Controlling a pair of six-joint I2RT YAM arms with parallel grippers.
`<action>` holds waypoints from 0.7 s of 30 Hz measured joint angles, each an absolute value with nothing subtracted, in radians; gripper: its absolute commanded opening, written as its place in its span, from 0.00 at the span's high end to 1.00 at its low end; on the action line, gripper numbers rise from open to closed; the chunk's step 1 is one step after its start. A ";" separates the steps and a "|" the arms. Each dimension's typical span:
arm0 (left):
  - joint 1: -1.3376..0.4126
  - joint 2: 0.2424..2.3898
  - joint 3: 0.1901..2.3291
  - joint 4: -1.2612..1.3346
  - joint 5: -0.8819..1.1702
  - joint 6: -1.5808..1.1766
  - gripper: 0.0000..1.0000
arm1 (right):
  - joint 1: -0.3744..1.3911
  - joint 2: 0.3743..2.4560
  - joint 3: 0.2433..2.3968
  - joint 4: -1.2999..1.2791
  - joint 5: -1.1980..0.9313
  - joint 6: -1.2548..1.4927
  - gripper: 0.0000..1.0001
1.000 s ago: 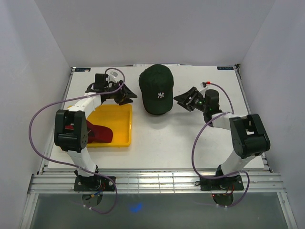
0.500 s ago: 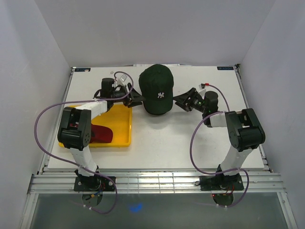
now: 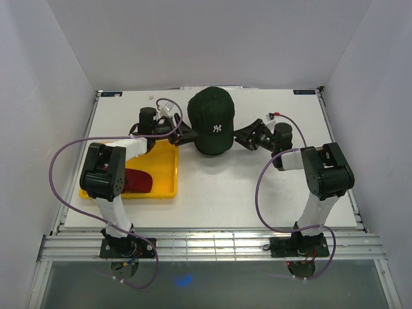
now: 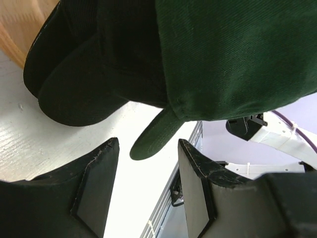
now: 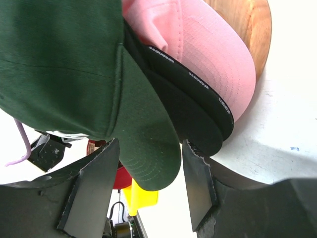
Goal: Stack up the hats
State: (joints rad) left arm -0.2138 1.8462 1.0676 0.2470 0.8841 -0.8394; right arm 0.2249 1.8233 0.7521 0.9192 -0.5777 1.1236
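Observation:
The dark green cap [image 3: 212, 122] with a white emblem tops a stack on the wooden stand [image 5: 247, 25]. Two black caps [image 4: 94, 64] lie under it, and a pink cap shows beneath them in the right wrist view. My left gripper [image 3: 183, 135] is open at the stack's left edge, with the green brim tip [image 4: 153, 139] just ahead of its fingertips [image 4: 106, 153]. My right gripper [image 3: 243, 136] is open at the right edge, with the green brim [image 5: 148, 153] reaching between its fingers. The red cap [image 3: 136, 180] lies in the yellow tray [image 3: 164, 168].
The yellow tray sits at the left of the white table [image 3: 257, 193], under the left arm. The red cap [image 5: 124, 176] and the tray corner [image 5: 141, 196] show past the right gripper's fingers. White walls close in the far and side edges.
The left gripper has moved rightward to the stack, and the right one has barely moved. Both stay open. The caps have not moved.

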 measured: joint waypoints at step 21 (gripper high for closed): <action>-0.219 1.878 1.059 0.290 0.899 -0.867 0.77 | 0.246 1.872 0.721 1.019 -0.572 1.168 0.72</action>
